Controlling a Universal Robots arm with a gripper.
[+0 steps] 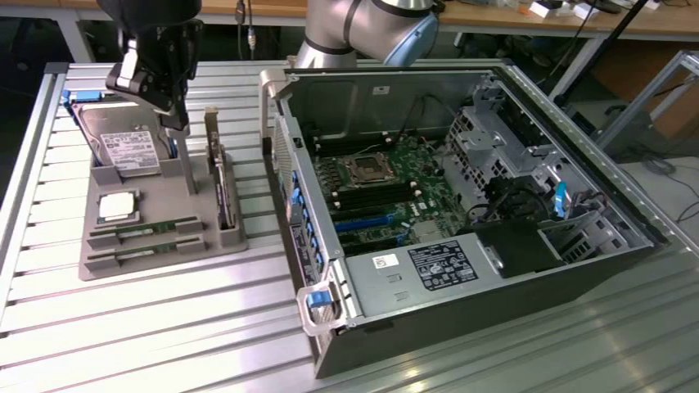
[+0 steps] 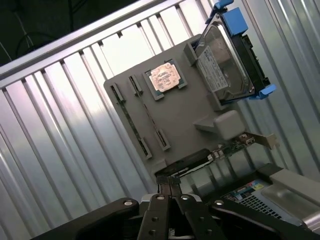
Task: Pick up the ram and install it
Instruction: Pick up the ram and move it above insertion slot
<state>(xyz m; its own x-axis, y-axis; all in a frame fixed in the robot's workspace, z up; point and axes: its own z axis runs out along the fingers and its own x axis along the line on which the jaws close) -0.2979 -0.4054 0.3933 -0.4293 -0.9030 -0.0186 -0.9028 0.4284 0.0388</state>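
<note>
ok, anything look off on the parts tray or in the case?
Nothing stands out. The ram sticks lie level in their slots on the grey tray, the processor chip sits flat in its pocket, and the hard drive rests propped in its cradle. The gripper is above the tray, holding nothing.

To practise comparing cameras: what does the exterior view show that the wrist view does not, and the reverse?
Exterior view: the motherboard inside the open computer case, and the arm's silver joint. Wrist view: a close look at the gripper, its fingers shut together. Both: the grey fixture holding the hard drive, the processor chip and the ram sticks.
</note>
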